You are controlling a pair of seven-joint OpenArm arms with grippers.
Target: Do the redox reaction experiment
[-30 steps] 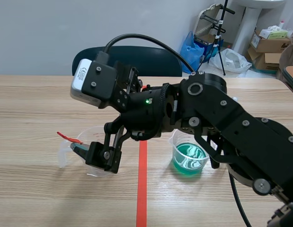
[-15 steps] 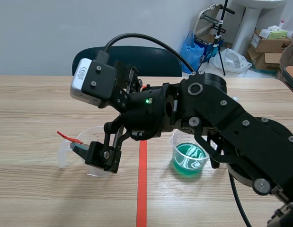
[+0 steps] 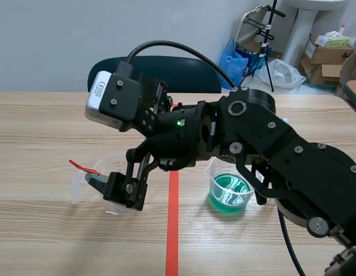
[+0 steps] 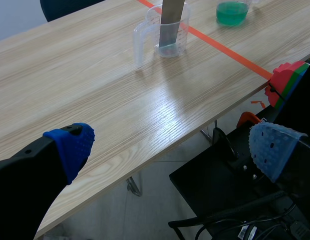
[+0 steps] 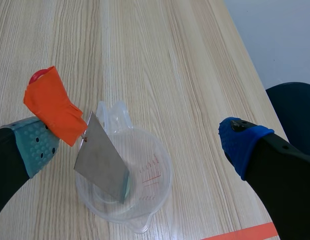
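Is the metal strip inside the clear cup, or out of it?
In: the metal strip stands tilted with its lower end inside the clear cup, its orange-taped end above the rim.

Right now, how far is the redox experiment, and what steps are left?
Done: the metal strip leans in the clear cup. In hand: nothing; the right jaws stand open beside its orange tag. Left, probably: pouring the green liquid, now in its beaker apart from the cup.
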